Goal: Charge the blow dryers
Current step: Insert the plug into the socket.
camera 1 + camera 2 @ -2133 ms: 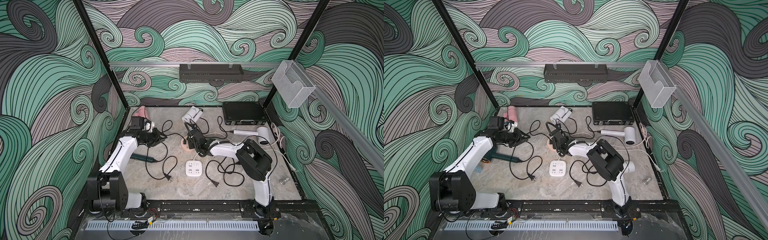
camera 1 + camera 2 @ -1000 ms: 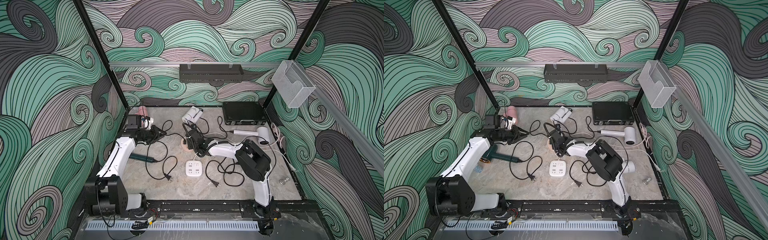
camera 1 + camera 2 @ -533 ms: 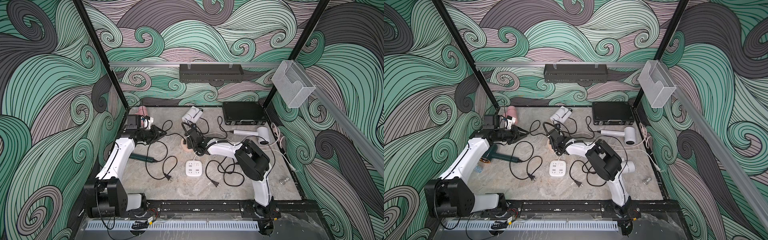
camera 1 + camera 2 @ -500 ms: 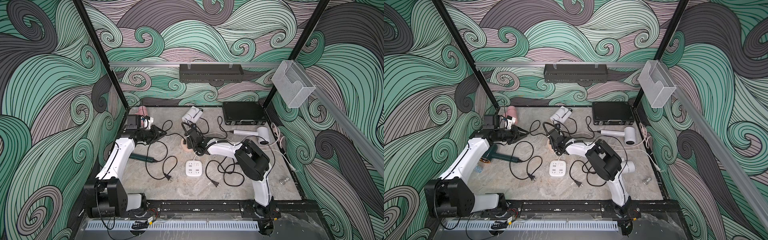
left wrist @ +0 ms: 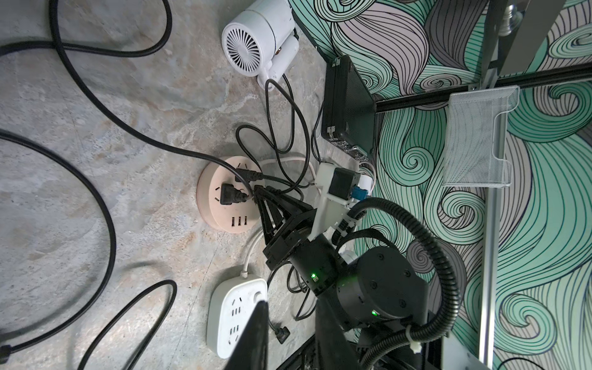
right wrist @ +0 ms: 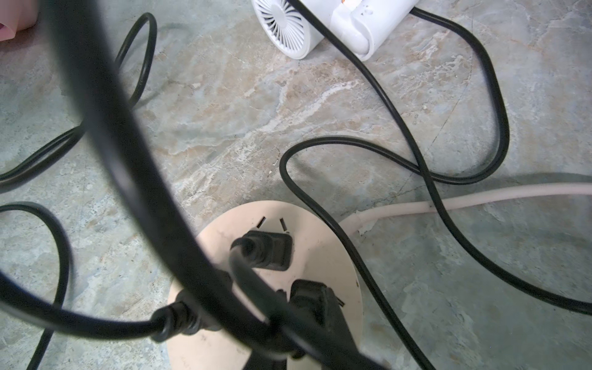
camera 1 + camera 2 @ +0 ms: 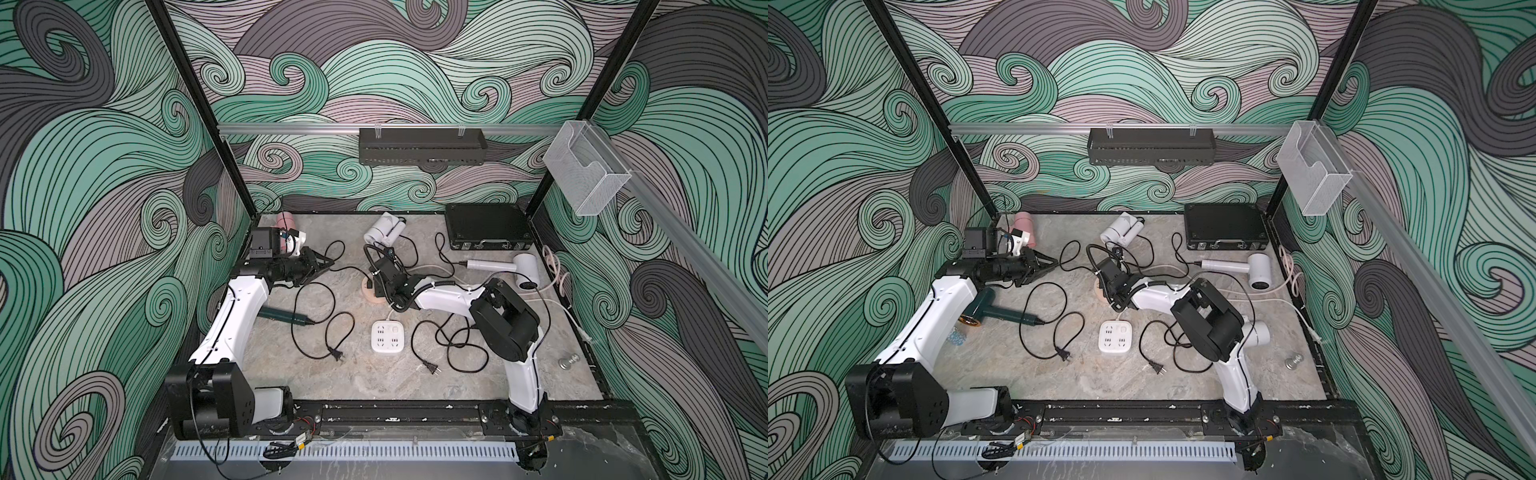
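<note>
nearest the front rail, on the tabletop (image 7: 374, 386): a loose plug (image 7: 337, 355) on the left side and a second loose plug (image 7: 432, 368) on the right, both lying with prongs bare. just behind and between them, a square white socket block (image 7: 388, 337).

dark green dryer (image 7: 988, 307) flat beside the left arm (image 7: 934, 320): head and coppery nozzle (image 7: 968, 322) showing in a top view, only the handle (image 7: 286, 318) clear of the arm in a top view. white dryer barrel (image 7: 1260, 333) poking out behind the right arm (image 7: 1208, 328), seen in a top view only.

mid-tabletop, round peach hub (image 7: 368, 297), mostly covered by the right wrist in both top views. laid bare in the left wrist view, with two black plugs (image 5: 228, 194) seated in it. right jaws clenched, tips on the hub just against the tail of one seated plug; pinching it or not, cannot tell. right wrist view crossed by a thick blurred cord (image 6: 134, 179) over the hub.

left of the hub, left jaws empty and part open, hovering above the black cords in both top views; only one finger (image 5: 253, 336) caught by the left wrist view.

farther back: long-handled white dryer (image 7: 521, 270) to the right. folded white dryer (image 7: 384, 232) at centre, fan grille (image 5: 245, 48) visible from the wrist views alone. black case (image 7: 486, 226) at the far right. pink dryer (image 7: 1022, 222) in the far left corner, partly behind the left wrist camera.
</note>
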